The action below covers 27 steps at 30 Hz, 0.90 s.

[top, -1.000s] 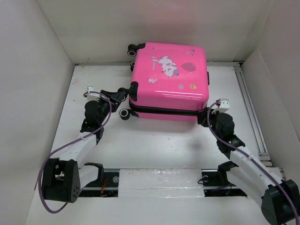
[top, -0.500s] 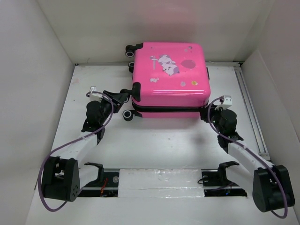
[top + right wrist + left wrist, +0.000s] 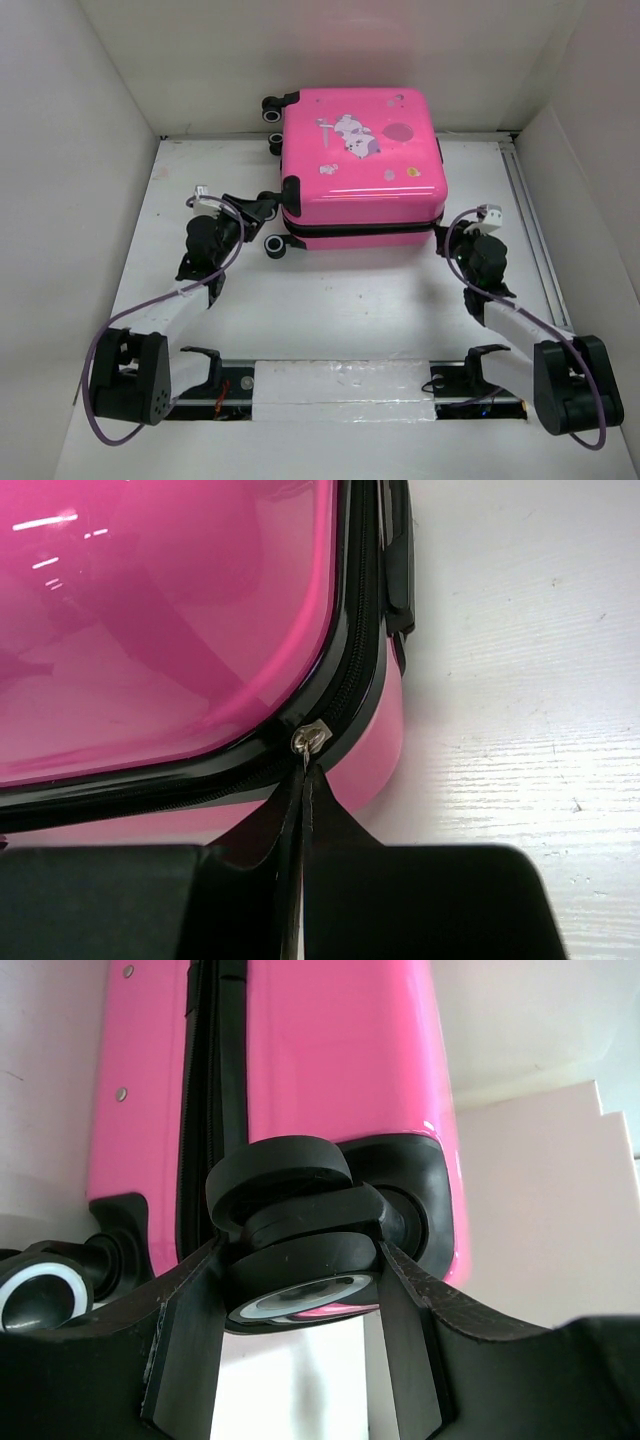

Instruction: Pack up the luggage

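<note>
The luggage (image 3: 360,160) is a hot-pink hard-shell suitcase lying flat with its lid facing up, a cartoon animal printed on top. My left gripper (image 3: 265,205) is at its near left corner. In the left wrist view the left gripper (image 3: 300,1260) is shut on a black caster wheel (image 3: 290,1230), one finger on each side, with the pink shell (image 3: 340,1050) behind. My right gripper (image 3: 440,232) is at the near right corner. In the right wrist view the right gripper (image 3: 305,775) is shut on the small metal zipper pull (image 3: 308,742) on the black zipper trim (image 3: 355,680).
A second caster (image 3: 271,244) sits on the table just below my left gripper. Two more wheels (image 3: 272,112) stick out at the far left corner near the back wall. White walls enclose the table, a metal rail (image 3: 535,230) runs along the right side, and the arms' base rail (image 3: 340,385) lies in front.
My right gripper has moved in to the suitcase's near right corner and shut on the zipper pull. The suitcase has turned a little. The left gripper's hold is unchanged.
</note>
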Each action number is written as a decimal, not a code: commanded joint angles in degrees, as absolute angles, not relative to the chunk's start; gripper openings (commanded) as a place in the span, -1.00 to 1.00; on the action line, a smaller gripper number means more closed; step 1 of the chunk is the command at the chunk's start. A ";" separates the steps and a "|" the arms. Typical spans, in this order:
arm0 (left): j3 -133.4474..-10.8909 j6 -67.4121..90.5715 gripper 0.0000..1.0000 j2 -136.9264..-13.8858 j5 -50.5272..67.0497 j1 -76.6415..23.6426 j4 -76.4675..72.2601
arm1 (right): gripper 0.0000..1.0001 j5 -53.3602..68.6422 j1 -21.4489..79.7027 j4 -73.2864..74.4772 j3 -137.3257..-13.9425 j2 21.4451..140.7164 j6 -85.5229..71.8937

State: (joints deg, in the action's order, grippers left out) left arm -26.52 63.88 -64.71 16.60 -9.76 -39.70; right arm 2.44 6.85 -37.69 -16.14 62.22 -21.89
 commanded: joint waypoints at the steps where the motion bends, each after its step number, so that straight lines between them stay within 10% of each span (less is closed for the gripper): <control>1: -25.85 64.69 -1.00 -65.21 18.46 -10.55 -50.62 | -1.00 4.65 8.35 -40.26 -15.91 60.04 -23.29; 18: -23.12 65.30 -1.00 -65.21 19.87 -16.50 -52.65 | -1.00 10.46 29.00 -25.04 -6.77 36.83 -26.46; 27: -24.43 65.39 -1.00 -66.62 17.15 -26.71 -54.23 | -1.00 5.28 43.58 -42.60 -21.34 67.00 -24.44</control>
